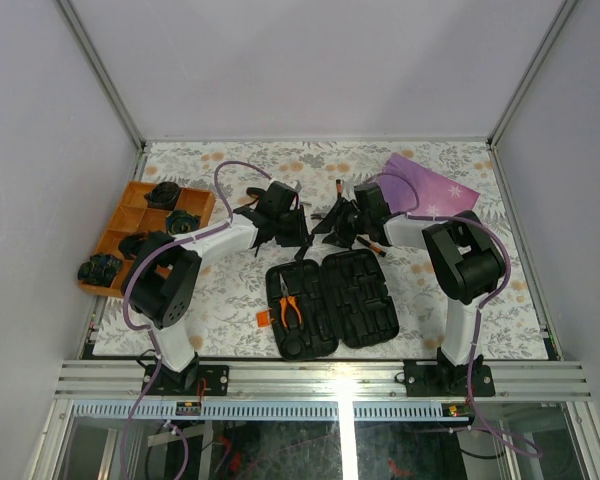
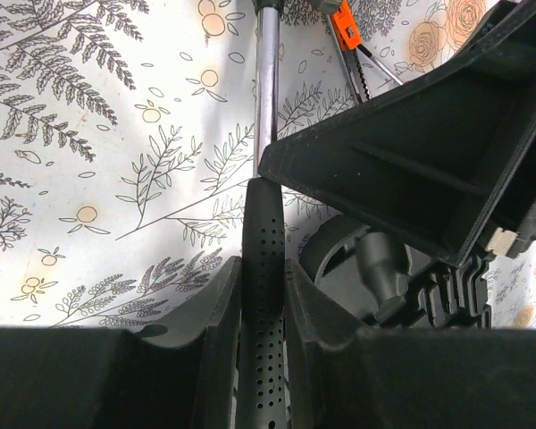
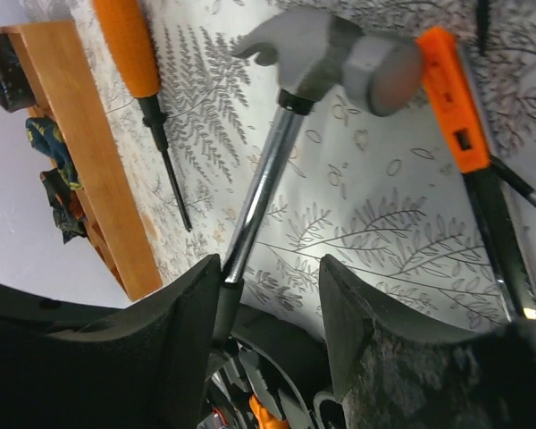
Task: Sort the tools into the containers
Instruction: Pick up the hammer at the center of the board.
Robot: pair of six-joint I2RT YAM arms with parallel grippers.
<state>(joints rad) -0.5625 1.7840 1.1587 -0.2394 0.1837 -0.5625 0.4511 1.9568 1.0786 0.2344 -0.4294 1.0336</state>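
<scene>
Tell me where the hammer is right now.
The hammer is mid-table just behind the open case; the wrist views show its handle clamped in the left gripper and its shaft between the fingers of the open right gripper.

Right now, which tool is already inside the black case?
The orange-handled pliers, lying in the open case, in its left half. The hammer is outside it, clamped in the left gripper.
</scene>
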